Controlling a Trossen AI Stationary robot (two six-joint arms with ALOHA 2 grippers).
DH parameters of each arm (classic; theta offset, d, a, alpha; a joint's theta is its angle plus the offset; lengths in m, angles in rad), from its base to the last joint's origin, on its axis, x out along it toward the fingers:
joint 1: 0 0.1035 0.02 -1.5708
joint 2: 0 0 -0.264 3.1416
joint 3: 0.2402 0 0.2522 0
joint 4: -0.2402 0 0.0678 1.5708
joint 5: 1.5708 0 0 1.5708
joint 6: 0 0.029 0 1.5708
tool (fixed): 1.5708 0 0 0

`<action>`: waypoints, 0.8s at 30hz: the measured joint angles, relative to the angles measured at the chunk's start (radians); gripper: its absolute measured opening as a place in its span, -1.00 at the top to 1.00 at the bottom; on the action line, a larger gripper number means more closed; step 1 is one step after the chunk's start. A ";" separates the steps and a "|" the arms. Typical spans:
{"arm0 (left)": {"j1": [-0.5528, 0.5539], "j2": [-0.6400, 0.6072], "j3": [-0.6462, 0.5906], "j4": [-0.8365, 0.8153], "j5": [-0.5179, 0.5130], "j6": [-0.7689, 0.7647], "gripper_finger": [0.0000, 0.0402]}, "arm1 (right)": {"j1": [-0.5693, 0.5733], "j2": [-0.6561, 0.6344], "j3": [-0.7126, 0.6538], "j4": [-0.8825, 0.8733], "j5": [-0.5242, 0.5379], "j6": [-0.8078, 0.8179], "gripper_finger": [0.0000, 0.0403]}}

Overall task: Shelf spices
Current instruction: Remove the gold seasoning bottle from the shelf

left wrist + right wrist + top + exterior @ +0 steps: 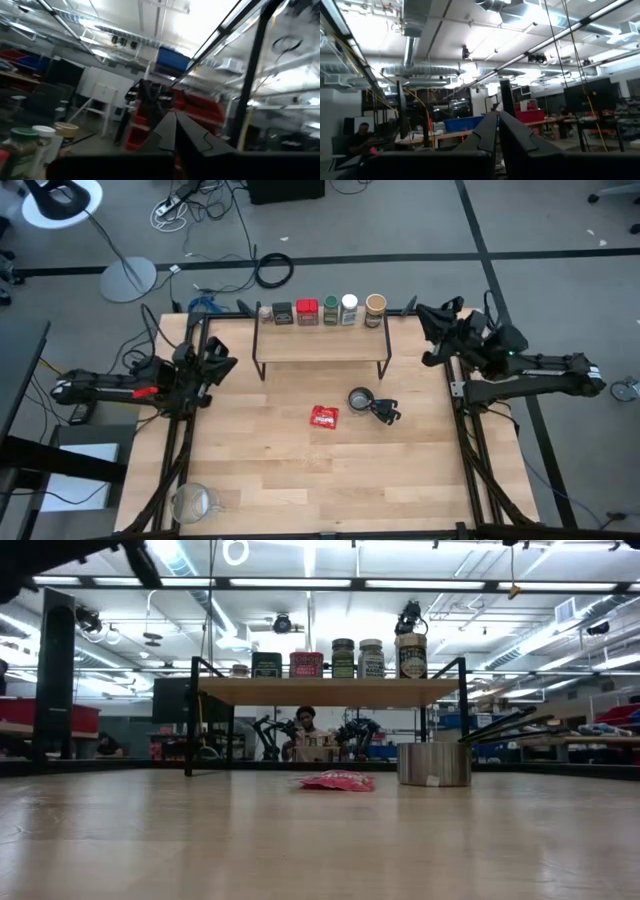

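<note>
Glass pitcher foremost, spices (344, 658) atop shelf (330, 691)

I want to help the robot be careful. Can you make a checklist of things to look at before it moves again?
1. Are the spices standing in a row on the shelf? Ok, all upright along its back edge.
2. Is the left gripper empty? Ok, fingers shut, raised at the table's left edge.
3. Is the right gripper empty? Ok, fingers shut, raised at the far right corner.
4. Is the red packet out of the way? Ok, lying flat in front of the shelf.
5. Is the metal cup clear of the shelf legs? Ok, beside the packet.
6. Any spice left on the table? Ok, none seen.
</note>
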 joint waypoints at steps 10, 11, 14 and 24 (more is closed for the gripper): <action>0.001 0.327 0.205 -0.007 -0.118 0.050 0.94 | -0.120 0.066 0.075 -0.153 0.003 0.104 0.89; 0.001 0.350 0.225 -0.007 -0.118 0.069 0.94 | -0.133 0.067 0.084 -0.183 0.003 0.106 0.89; 0.001 0.395 0.287 -0.052 -0.121 0.155 0.94 | -0.163 0.067 0.107 -0.264 0.001 0.105 0.89; 0.001 0.429 0.564 -0.493 -0.403 0.302 0.78 | -0.193 0.069 0.153 -0.333 -0.021 -0.003 0.89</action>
